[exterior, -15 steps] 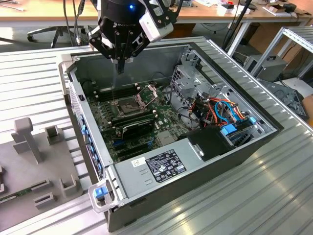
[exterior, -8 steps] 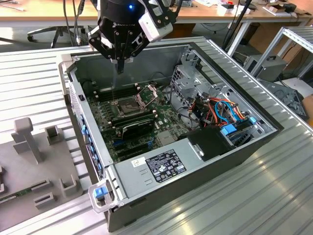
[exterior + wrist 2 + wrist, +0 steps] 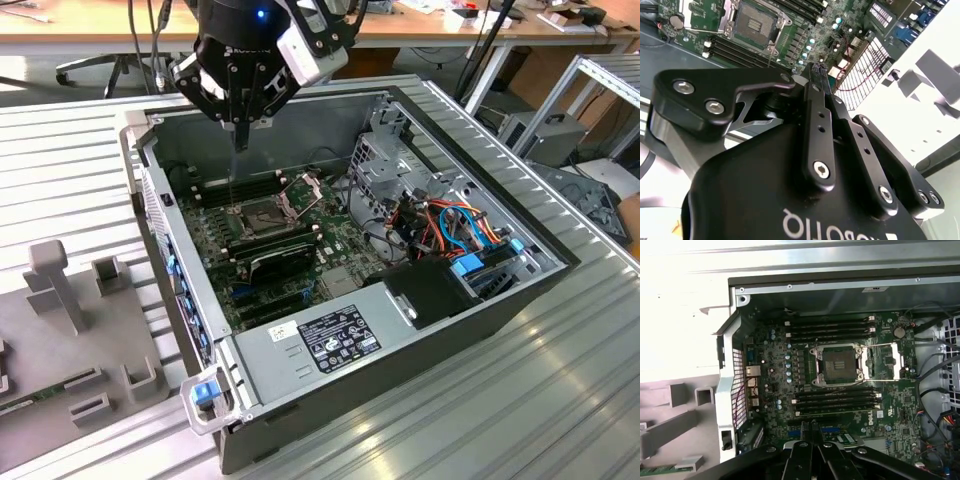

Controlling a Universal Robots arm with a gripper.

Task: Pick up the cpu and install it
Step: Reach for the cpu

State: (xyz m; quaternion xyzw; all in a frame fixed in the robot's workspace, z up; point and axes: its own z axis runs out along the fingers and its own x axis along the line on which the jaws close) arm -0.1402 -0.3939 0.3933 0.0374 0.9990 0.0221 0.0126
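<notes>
While gripper (image 3: 240,138) hangs over open case (image 3: 258,366) | fingers (image 3: 803,436) pressed together | cpu between them: no

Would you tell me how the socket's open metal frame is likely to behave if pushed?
The metal frame looks thin yet stiff, so it would probably swing rather than bend. It seems hinged at the socket edge, so a nudge would likely tip it over, not slide it.

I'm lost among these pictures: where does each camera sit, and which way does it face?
Exterior view: off the arm, looking down into the open computer case; the hand hangs above the board.
First wrist view: on the arm, facing the socket; the hand's end shows.
Second wrist view: behind the hand, looking along it.
Shared: the socket.
</notes>
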